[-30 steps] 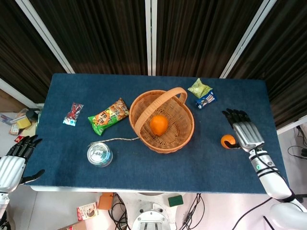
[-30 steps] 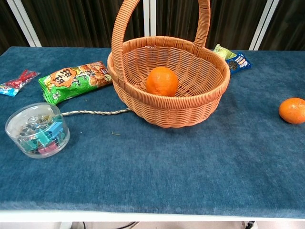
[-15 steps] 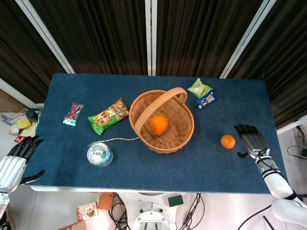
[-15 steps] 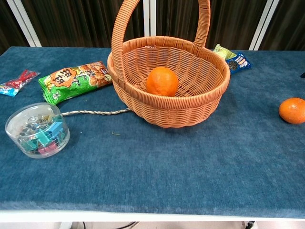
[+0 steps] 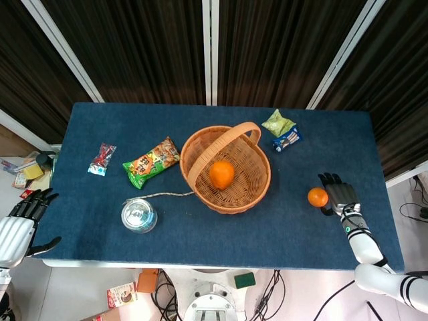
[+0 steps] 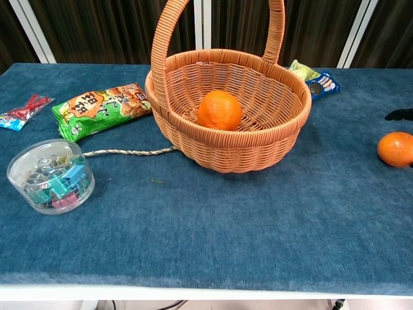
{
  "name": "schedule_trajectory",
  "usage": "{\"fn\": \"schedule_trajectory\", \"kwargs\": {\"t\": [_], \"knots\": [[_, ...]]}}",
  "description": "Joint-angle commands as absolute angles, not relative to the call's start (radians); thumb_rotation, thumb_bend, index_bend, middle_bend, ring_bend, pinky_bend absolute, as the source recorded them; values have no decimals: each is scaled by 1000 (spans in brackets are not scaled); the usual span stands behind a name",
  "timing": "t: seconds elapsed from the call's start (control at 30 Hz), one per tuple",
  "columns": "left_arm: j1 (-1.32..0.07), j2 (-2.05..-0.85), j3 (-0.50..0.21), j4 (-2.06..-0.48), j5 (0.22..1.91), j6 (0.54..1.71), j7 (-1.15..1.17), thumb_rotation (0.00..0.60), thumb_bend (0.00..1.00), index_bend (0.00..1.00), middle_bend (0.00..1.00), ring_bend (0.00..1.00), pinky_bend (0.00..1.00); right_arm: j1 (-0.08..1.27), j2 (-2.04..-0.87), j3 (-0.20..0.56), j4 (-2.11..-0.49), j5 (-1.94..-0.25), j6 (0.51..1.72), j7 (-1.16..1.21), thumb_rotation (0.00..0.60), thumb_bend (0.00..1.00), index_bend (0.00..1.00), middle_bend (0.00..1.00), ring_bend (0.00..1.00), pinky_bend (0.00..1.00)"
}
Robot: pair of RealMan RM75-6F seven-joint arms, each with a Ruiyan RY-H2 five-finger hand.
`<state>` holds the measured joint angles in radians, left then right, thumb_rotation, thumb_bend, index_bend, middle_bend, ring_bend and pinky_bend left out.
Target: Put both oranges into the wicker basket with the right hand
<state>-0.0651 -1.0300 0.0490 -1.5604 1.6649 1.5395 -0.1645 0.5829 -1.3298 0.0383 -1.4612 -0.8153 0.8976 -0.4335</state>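
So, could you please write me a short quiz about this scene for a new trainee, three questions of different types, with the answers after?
1. True or false: both oranges are already in the wicker basket.
2. Multiple choice: the orange on the table lies nearest to which hand? A) left hand B) right hand C) neither, both hands are equally far from it
3. Short answer: what lies between the clear round box and the basket?

Key
1. False. One orange in the basket, the other on the table.
2. B. The right hand is just beside it, not holding it.
3. A piece of string.
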Motion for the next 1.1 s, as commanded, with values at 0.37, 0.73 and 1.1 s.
{"fn": "schedule_trajectory", "kwargs": {"t": [0.37, 0.73, 1.1], "knots": [[-64, -1030, 52, -1562, 1669, 1543, -161, 600, 125, 124, 59, 35, 182, 567, -1368, 37, -1438, -896, 944, -429, 600, 342, 516, 373, 360, 632], [-64, -1028, 53, -1560, 1670, 1546, -169, 600, 124, 125, 59, 35, 182, 545, -1294, 65, -1562, -986, 1028, -404, 600, 350, 635, 450, 423, 644], [-66, -1021, 52, -1551, 1660, 1540, -194, 600, 124, 124, 58, 35, 182, 579, -1179, 207, -1872, -1056, 1168, -420, 600, 349, 639, 478, 460, 644]]}}
